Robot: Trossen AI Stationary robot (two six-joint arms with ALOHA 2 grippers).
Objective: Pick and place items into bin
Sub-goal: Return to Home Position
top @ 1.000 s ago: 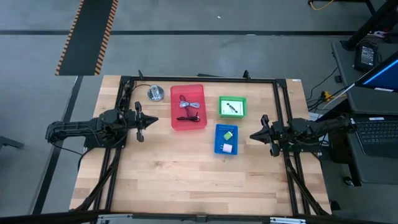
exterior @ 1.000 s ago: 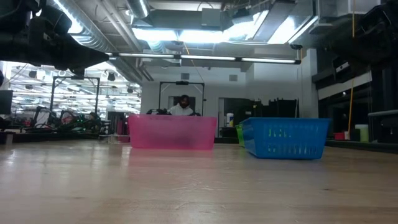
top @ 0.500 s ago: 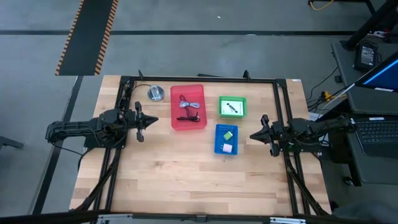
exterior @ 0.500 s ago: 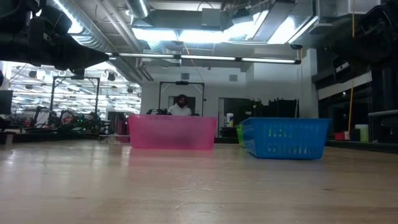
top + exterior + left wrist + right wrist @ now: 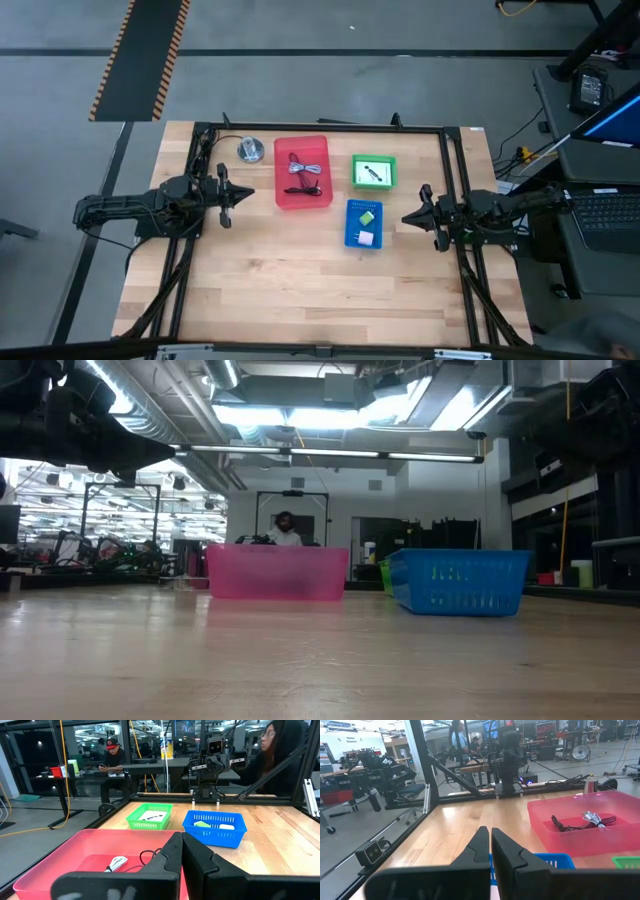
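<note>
Items binned by kind: black cord (image 5: 300, 188) and pale cable (image 5: 311, 167) in the pink plastic bin (image 5: 279, 170); white square card (image 5: 373, 173) in the green bin (image 5: 355, 172); small white block (image 5: 365, 238) in the blue mesh bin (image 5: 350, 225). Sorting looks finished. My left gripper (image 5: 245, 196) hangs just left of the pink bin and my right gripper (image 5: 407, 218) just right of the blue one. Both have fingers together and empty, arms low and level, aimed inward: parked, I judge.
</note>
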